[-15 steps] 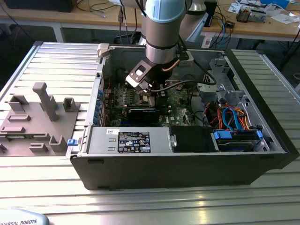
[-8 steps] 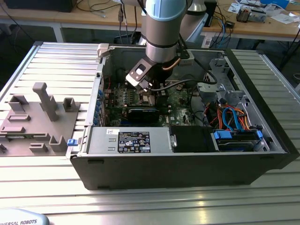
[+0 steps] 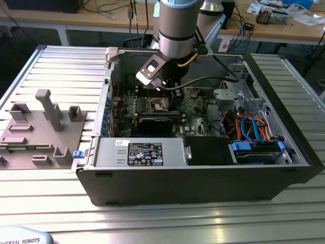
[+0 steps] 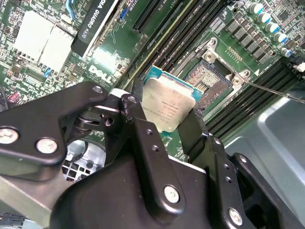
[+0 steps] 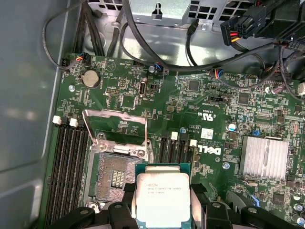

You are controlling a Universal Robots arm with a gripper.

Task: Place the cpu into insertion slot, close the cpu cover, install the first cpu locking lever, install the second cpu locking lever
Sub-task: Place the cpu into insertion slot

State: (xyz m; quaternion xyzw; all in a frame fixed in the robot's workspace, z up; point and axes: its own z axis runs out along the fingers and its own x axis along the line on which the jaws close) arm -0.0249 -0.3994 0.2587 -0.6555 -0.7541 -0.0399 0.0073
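Note:
My gripper [image 4: 167, 115] is shut on the cpu [image 4: 168, 101], a thin square chip with its silvery face toward the camera, one black finger on each side. In the first wrist view the cpu [image 5: 162, 196] hangs in the gripper [image 5: 162, 206] just beside the insertion slot [image 5: 116, 175], partly overlapping its edge. The insertion slot [image 4: 208, 80] is an open dark square with a metal rim on the green board [image 5: 200, 102]. The cpu cover [image 5: 114, 113], a thin silvery frame, stands swung up at the slot's far side. In the exterior view the gripper [image 3: 170, 96] reaches down into the computer case.
Long black memory slots [image 5: 69, 171] flank the socket. A thin metal lever rod [image 4: 274, 90] sticks out beside it. A silver heatsink [image 5: 264, 158], black cables [image 5: 157, 45], a labelled power box [image 3: 144, 153] and a drive cage [image 3: 256, 147] crowd the case. A grey fixture tray [image 3: 40, 129] lies at the exterior view's left.

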